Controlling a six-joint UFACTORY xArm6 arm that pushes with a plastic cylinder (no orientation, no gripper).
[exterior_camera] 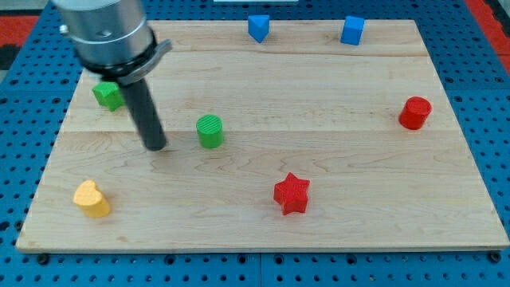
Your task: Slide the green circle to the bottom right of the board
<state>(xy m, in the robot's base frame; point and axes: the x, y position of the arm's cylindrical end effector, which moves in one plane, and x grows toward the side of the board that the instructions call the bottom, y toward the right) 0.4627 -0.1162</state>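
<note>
The yellow heart-shaped block (92, 199) and the red star (292, 194) lie nearest the view's bottom edge of the wooden board (351, 231). I carry no claw, only a rod; my tip (156, 147) rests on the board, holding nothing, just left of the green circle (210, 131) without touching it. The circle sits left of the board's centre.

Bench (319, 231) layout, taken from the green circle (210, 131): my tip (156, 147) just beside it at 9 o'clock; red star (292, 194) at 4 o'clock; yellow heart (92, 199) at 8 o'clock; red cylinder (415, 112) well apart at 3 o'clock.
</note>
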